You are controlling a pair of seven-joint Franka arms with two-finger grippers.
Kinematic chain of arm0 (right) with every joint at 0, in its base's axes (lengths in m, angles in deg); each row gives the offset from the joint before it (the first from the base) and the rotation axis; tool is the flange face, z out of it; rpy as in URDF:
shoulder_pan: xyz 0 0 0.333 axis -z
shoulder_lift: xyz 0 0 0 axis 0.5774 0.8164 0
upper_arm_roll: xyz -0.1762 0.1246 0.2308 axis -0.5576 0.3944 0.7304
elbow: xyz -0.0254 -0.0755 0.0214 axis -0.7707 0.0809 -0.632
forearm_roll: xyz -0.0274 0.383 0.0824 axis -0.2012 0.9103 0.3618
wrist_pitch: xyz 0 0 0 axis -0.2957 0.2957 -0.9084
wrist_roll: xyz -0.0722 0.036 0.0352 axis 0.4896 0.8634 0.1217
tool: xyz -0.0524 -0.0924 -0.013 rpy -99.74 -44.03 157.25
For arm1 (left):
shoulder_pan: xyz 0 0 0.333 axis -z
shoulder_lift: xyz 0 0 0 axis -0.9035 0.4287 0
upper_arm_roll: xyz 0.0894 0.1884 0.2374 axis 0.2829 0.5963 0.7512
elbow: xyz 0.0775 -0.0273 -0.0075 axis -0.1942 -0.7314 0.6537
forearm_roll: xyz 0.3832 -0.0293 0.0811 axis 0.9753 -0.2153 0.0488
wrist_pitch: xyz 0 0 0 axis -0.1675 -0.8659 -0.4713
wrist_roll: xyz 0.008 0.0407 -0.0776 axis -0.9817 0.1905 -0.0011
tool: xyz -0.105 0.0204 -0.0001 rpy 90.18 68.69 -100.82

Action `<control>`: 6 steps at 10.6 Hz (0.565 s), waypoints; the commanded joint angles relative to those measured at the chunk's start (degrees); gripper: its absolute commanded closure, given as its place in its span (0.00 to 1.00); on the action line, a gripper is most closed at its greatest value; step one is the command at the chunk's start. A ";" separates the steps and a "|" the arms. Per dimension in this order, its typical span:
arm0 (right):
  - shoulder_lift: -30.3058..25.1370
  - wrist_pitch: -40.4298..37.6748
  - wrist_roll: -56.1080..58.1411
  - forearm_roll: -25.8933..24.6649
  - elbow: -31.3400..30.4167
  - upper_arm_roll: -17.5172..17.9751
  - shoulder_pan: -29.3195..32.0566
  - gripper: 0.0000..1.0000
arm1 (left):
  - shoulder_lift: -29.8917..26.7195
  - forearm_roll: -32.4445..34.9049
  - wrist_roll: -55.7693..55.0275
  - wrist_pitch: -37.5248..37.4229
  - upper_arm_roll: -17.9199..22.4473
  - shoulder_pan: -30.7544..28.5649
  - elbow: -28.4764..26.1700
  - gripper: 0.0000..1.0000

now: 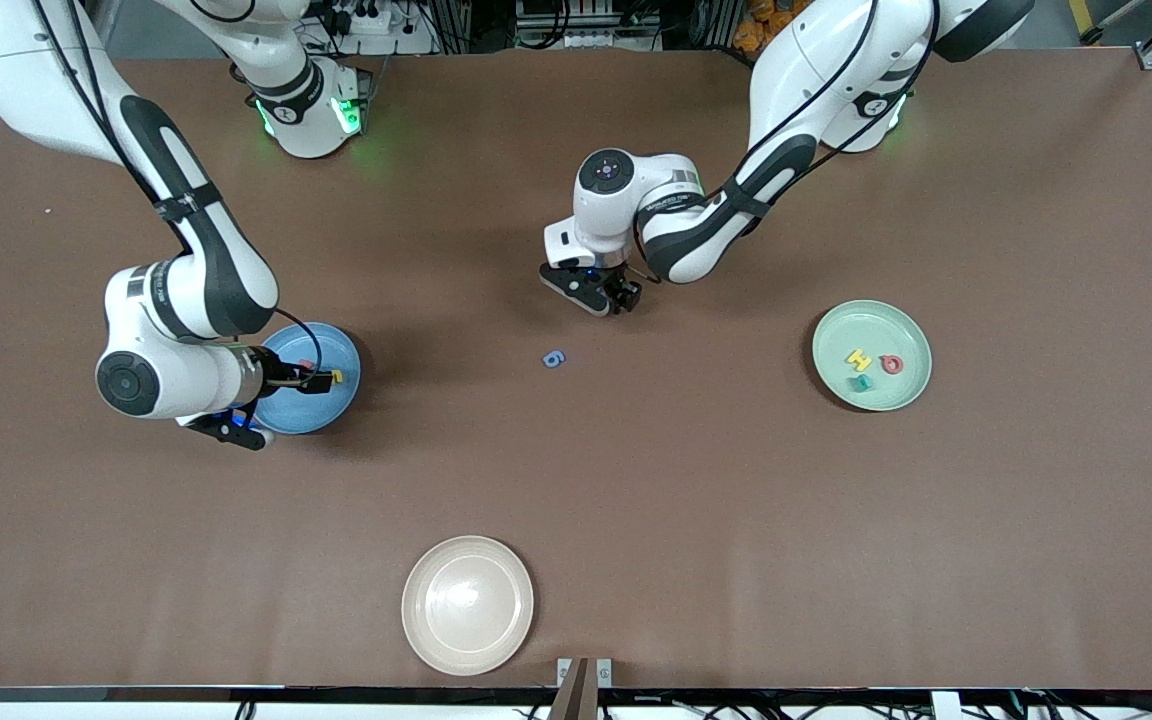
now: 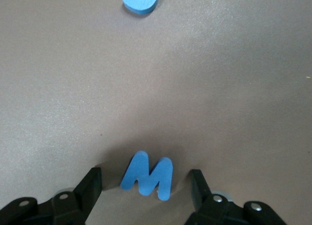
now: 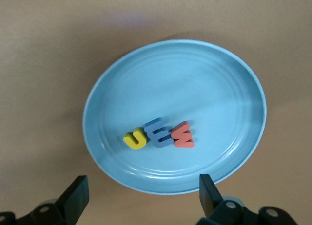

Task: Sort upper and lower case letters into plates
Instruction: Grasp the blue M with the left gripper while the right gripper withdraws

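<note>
While the right claw (image 3: 141, 198) hangs open and empty over the blue plate (image 1: 341, 395), a blue M (image 2: 147, 177) near the g (image 1: 554, 358) is straddled, ungripped, by the open left claw (image 2: 146, 193), so closing seems next.

a brown table (image 1: 636, 520) carries a blue plate (image 1: 341, 395) toward the right arm's end, a mint plate (image 1: 871, 395) toward the left arm's end, a cream plate (image 1: 467, 604) nearest the camera, and two loose blue letters, g (image 1: 554, 358) and m (image 2: 147, 175).

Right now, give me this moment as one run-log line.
left tool: open around blue M | right tool: open over blue plate, three letters inside | green plate: three letters
</note>
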 commanded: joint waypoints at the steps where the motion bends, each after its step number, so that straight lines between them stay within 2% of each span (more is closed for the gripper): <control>1: -1.91 -1.67 -0.98 -0.81 0.79 1.77 0.32 0.00 | -1.49 1.82 -1.04 0.52 -0.20 -0.83 -1.84 0.28; 6: -1.91 -1.50 -1.06 -0.81 2.21 2.47 -1.00 0.00 | -1.40 1.82 -1.04 0.52 -0.20 -0.83 -1.32 0.32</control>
